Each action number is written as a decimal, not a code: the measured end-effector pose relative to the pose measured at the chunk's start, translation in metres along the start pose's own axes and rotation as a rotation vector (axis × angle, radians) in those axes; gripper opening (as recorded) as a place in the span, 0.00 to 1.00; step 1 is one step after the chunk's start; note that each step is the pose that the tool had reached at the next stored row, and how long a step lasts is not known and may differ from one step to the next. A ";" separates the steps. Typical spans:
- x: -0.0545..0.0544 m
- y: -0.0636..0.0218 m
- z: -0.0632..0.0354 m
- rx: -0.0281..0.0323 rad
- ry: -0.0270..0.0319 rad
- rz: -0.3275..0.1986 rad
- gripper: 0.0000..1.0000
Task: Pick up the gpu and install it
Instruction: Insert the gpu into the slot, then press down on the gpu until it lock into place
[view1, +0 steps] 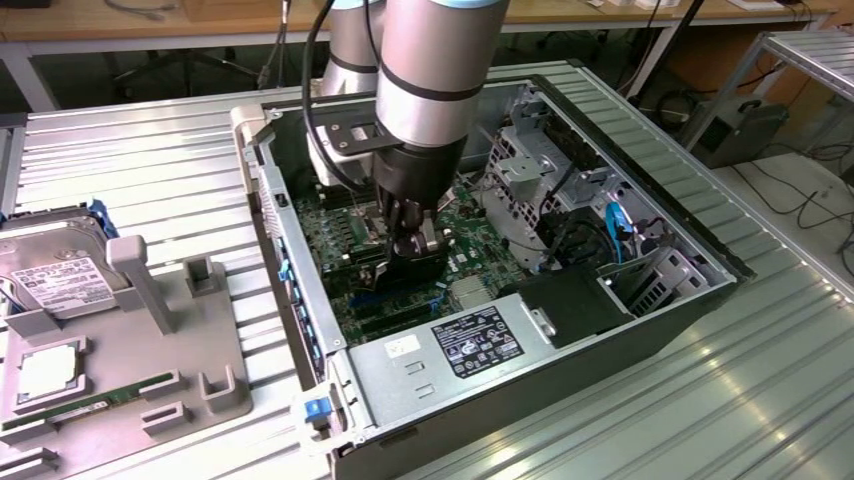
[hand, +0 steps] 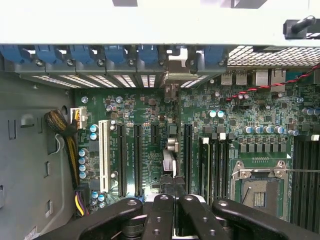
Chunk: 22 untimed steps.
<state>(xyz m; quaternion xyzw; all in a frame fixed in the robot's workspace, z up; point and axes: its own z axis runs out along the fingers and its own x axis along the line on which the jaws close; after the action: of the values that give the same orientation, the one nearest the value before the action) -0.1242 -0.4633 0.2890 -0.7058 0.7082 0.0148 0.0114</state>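
Observation:
My gripper (view1: 410, 243) reaches down into the open computer case (view1: 694, 240), over the green motherboard (view1: 340, 225). It is shut on the gpu (view1: 419, 272), a thin dark card held on edge just above the board. In the wrist view the gpu (hand: 172, 150) appears edge-on as a narrow strip running away from my gripper (hand: 174, 202). Its silver bracket end (hand: 172, 67) sits at the rear slot openings of the case. The card stands in line with the black expansion slots (hand: 137, 160), between them and the slot (hand: 187, 155) beside it. Whether its edge is seated in a slot is hidden.
A grey fixture (view1: 147, 330) at the exterior view's left holds a hard drive (view1: 54, 278), a green memory stick (view1: 94, 402) and a processor chip (view1: 47, 370). Inside the case are the power supply (view1: 461, 350), drive cage (view1: 534, 165), blue cable (view1: 617, 225), processor socket (hand: 260, 187) and bundled wires (hand: 70, 145).

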 end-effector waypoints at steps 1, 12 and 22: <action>0.000 0.0000 0.0000 0.0001 0.0000 0.000 0.11; -0.006 0.0012 0.0002 0.0001 -0.0001 0.000 0.11; -0.006 0.0012 0.0002 0.0000 0.0000 0.000 0.11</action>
<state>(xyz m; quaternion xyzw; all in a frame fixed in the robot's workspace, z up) -0.1254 -0.4575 0.2890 -0.7058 0.7082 0.0148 0.0114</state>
